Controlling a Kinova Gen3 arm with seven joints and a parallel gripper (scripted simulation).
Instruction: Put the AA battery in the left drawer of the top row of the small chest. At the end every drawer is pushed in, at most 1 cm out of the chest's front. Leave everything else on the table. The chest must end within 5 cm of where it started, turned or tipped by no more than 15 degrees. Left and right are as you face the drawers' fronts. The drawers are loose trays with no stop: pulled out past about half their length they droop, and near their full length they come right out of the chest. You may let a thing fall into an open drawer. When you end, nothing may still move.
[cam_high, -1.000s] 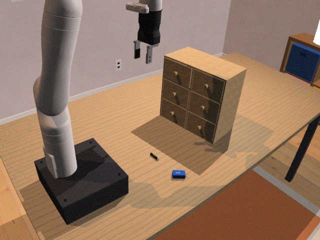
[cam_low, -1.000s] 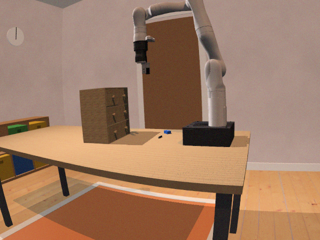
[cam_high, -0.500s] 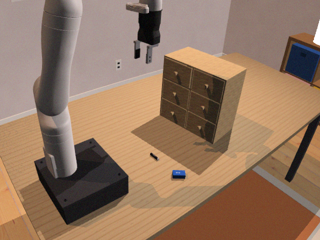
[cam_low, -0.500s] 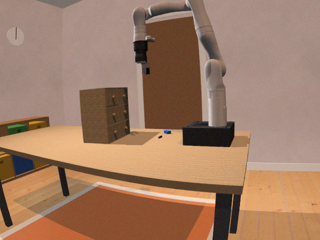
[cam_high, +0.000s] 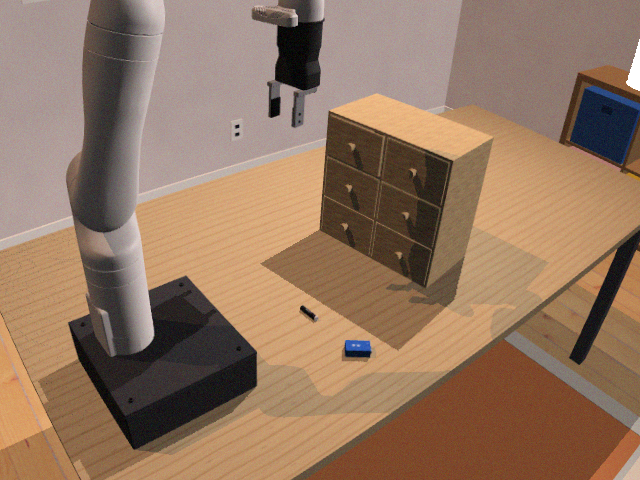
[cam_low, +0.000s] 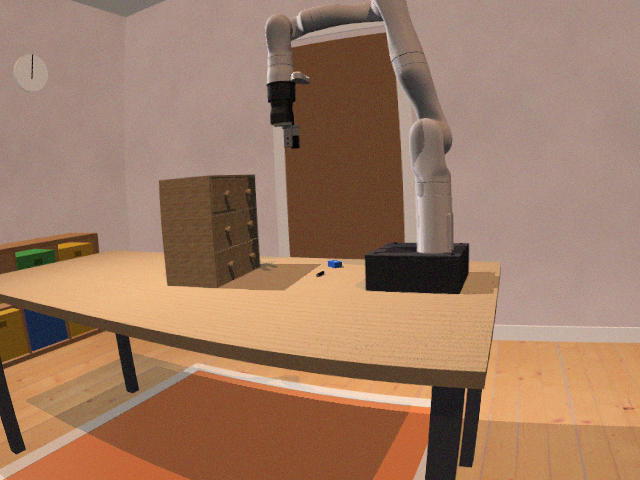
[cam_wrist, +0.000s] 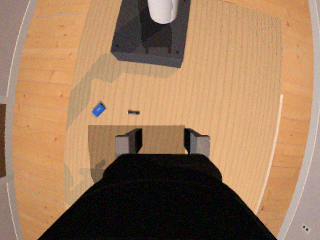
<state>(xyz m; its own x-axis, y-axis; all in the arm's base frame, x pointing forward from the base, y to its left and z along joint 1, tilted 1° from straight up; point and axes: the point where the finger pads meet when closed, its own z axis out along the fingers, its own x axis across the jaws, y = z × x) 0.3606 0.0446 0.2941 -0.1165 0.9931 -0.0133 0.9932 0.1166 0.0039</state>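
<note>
The arm (cam_high: 111, 170) is raised from its black base (cam_high: 217, 382), bent over at the top and directed straight down through the wrist (cam_low: 280, 67). The gripper (cam_high: 285, 109) is held high, pointed downward, with its fingers (cam_high: 273, 99) spread fully apart and nothing between them.
</note>
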